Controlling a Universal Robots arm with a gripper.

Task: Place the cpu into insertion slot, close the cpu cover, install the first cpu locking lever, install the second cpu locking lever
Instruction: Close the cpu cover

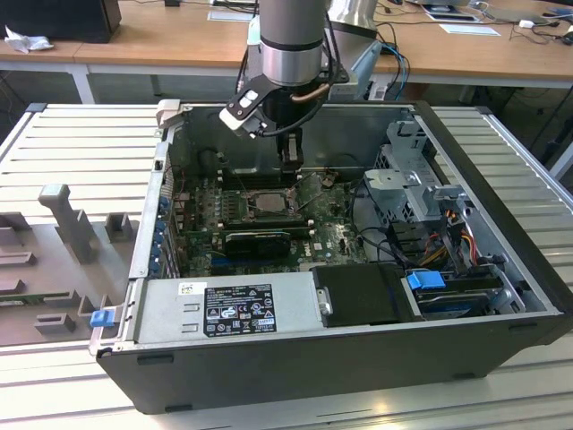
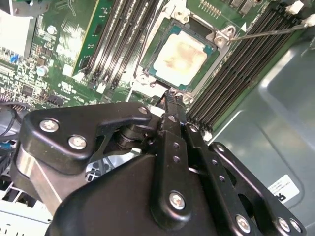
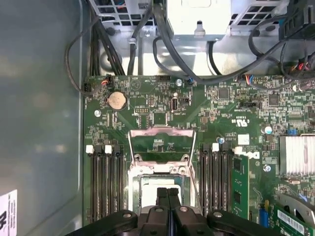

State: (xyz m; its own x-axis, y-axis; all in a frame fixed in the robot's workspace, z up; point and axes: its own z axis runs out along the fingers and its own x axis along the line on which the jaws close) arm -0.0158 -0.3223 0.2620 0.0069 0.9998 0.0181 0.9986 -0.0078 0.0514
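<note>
The cpu (image 2: 179, 53), a pale square chip, lies flat inside the insertion slot (image 2: 143, 78) on the green board. It also shows in the first wrist view as the cpu (image 3: 147, 192), partly hidden behind my fingers. The cpu cover (image 3: 160, 131), a thin metal frame, stands folded back off the socket, with board visible through its cut-out. A thin locking lever (image 2: 266, 32) sticks out free beside the socket. My gripper (image 2: 171, 96) is shut with nothing in it, its tips just over the socket's edge. In the exterior view the gripper (image 1: 289, 166) hangs above the insertion slot (image 1: 267, 202).
Long black memory slots (image 3: 106, 182) flank the socket on both sides. Black cables (image 3: 162, 44) run across the board's far end. A power supply (image 1: 228, 309) and drive cage (image 1: 412, 193) fill the case. Grey fixtures (image 1: 67, 219) stand on the table at the exterior view's left.
</note>
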